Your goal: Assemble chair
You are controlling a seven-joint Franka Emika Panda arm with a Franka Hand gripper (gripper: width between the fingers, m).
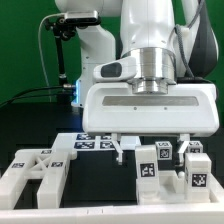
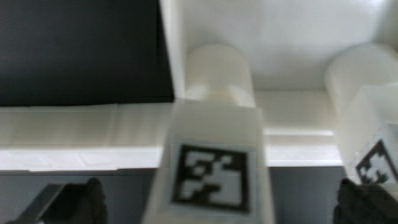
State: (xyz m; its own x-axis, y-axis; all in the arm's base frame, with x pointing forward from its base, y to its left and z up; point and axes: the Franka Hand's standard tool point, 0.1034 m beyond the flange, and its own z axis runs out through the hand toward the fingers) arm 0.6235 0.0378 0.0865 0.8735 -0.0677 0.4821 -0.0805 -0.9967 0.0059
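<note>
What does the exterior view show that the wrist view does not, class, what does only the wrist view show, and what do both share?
Only the exterior view: the robot arm, its open gripper above the parts, the marker board, and a cross-braced chair part at the exterior view's left.
Only the wrist view: a close look at one tag.
Both: tagged white chair posts and the black table.

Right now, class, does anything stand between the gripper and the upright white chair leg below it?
Nothing visible does. The gripper is open, with its fingers on either side of the tagged chair leg and clear of it. A second leg stands beside it, toward the exterior view's right, not in between.
</note>
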